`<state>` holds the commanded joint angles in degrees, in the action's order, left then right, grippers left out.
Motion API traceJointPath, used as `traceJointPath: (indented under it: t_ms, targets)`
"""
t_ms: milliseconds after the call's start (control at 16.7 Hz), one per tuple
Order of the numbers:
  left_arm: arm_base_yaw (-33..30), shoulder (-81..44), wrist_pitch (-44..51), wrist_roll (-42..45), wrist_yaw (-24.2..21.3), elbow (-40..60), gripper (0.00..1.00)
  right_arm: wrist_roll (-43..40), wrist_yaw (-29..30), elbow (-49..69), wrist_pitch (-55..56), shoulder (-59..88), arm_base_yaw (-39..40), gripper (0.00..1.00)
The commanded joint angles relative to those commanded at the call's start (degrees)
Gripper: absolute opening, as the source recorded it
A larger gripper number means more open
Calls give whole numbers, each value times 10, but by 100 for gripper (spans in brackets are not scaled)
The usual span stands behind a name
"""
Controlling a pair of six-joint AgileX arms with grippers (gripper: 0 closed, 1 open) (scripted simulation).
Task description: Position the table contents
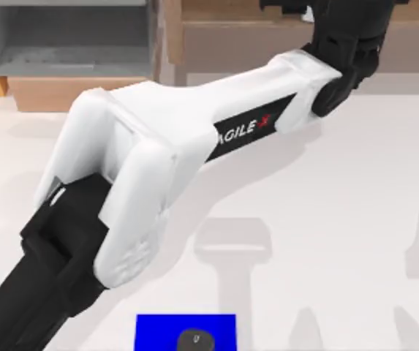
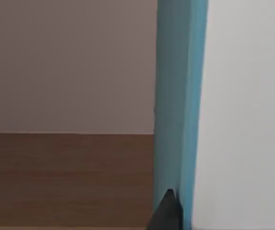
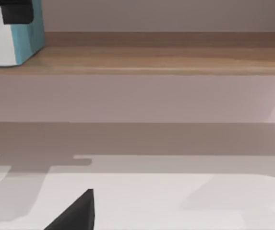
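your left hand (image 3: 15, 12) grips the teal item (image 3: 29, 31), resting on the wooden shelf (image 3: 175, 57). the dark button (image 1: 196, 338) sits on a blue pad (image 1: 154, 330) on the bench (image 1: 355, 190).

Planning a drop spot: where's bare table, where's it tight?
Bare table runs right of the left arm, from the shelf to the near edge. Crowded: the back, where the left hand holds the teal item on the shelf; near-centre blue mat with the button.
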<state>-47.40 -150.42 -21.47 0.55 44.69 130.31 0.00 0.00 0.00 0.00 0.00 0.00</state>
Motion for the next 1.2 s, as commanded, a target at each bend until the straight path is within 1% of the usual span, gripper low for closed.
traceJointPath:
  t_ms: [540, 660, 960, 1200]
  targets:
    - [-3, 2, -1, 1, 1, -2, 0, 0, 0, 0, 0, 0, 0, 100]
    - [-6, 17, -8, 2, 7, -23, 0, 0, 0, 0, 0, 0, 0, 100]
    - [-27, 79, -42, 4, 26, -120, 0, 0, 0, 0, 0, 0, 0, 100]
    - [-32, 93, -50, 4, 31, -140, 0, 0, 0, 0, 0, 0, 0, 100]
